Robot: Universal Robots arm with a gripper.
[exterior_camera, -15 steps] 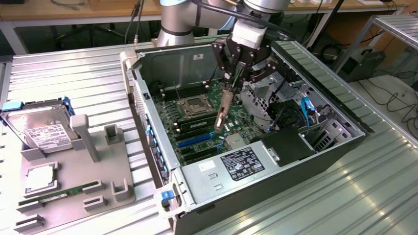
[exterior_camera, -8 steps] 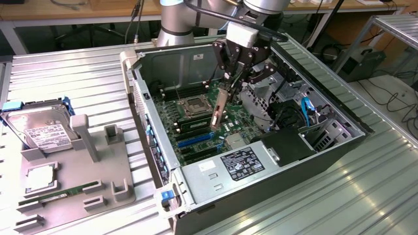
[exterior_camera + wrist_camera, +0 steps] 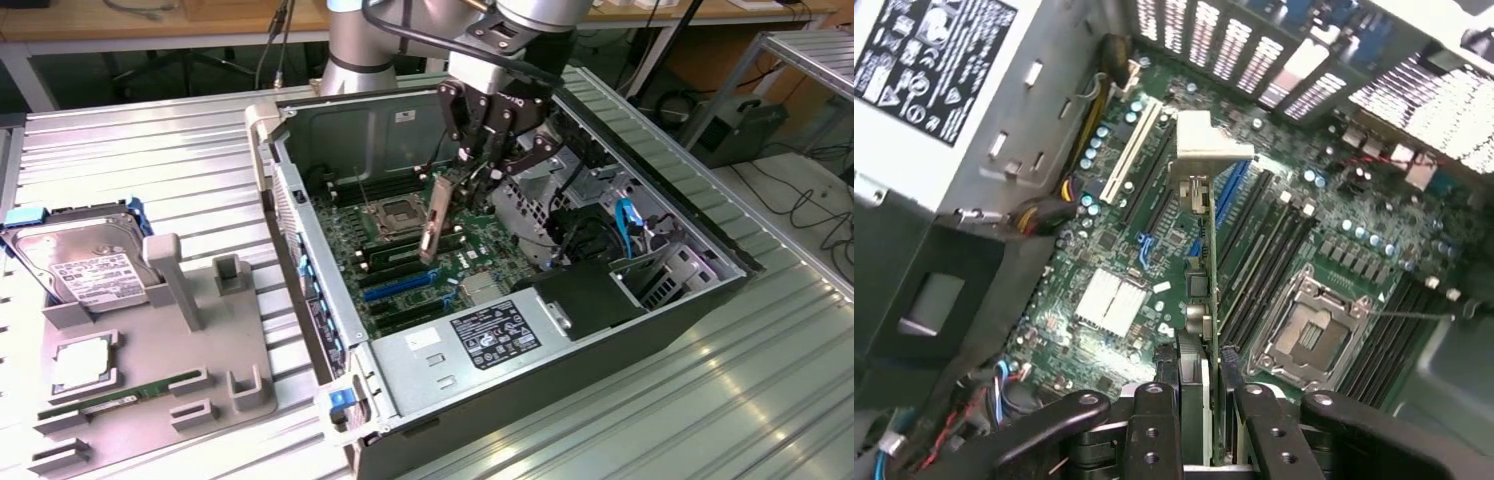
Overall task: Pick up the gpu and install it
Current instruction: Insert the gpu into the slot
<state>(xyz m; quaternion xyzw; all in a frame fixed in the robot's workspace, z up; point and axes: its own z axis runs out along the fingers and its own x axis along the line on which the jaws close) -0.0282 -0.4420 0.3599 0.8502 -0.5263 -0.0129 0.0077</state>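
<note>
While I watch from far away, my gripper (image 3: 474, 170) is pinched tight on the gpu (image 3: 435, 222) and holds it on its edge, silver bracket (image 3: 1206, 150) leading, inside the open computer case (image 3: 327, 290). I think it hangs this way so its thin edge can meet a slot on the motherboard (image 3: 1124, 290) just below, beside the empty processor socket (image 3: 1309, 335).

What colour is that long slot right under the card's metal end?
Blue, beneath the gpu the hand holds; clearest in the wrist view.
</note>
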